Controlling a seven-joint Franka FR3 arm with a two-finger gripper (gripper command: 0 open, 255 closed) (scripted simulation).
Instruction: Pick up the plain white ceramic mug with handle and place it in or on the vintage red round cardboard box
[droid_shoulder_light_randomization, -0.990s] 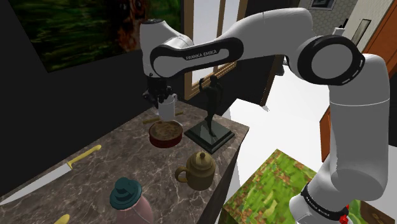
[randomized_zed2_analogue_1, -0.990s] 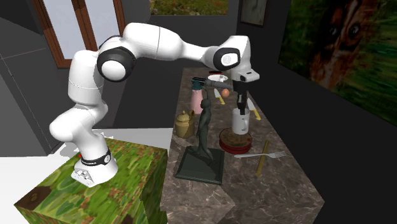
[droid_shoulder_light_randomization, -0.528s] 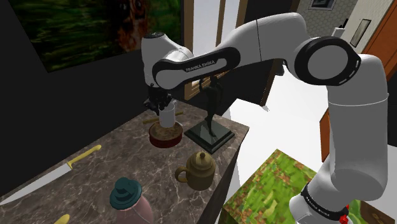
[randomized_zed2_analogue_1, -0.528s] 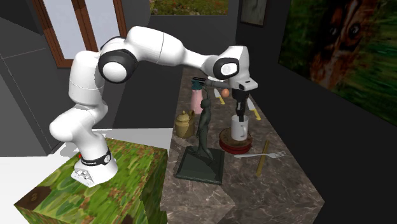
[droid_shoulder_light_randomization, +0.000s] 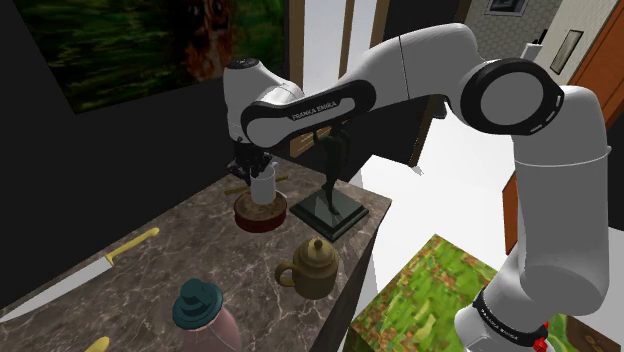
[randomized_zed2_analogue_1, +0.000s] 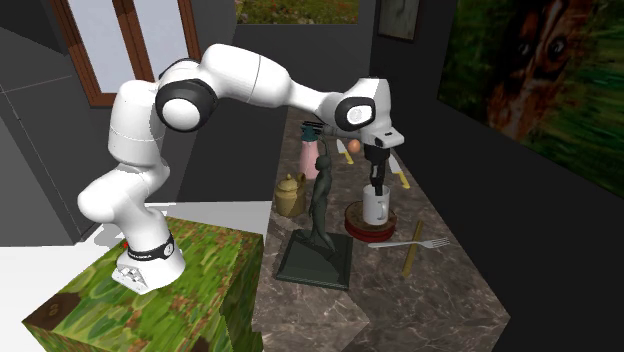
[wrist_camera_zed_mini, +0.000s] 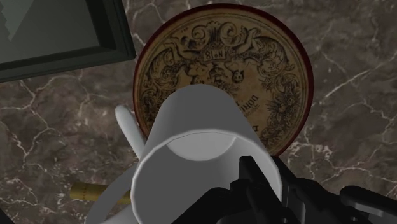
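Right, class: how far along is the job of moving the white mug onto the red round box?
Done: the mug is picked up, its rim clasped by the hand. In hand: it sits upright over the box, touching or just above, I cannot tell. Left: open the hand and pull away.

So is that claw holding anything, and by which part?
Yes: the claw grips the white mug by its rim wall, on the side away from its handle, above the red round box.

"FRANKA EMIKA" on the arm (droid_shoulder_light_randomization: 318, 83)
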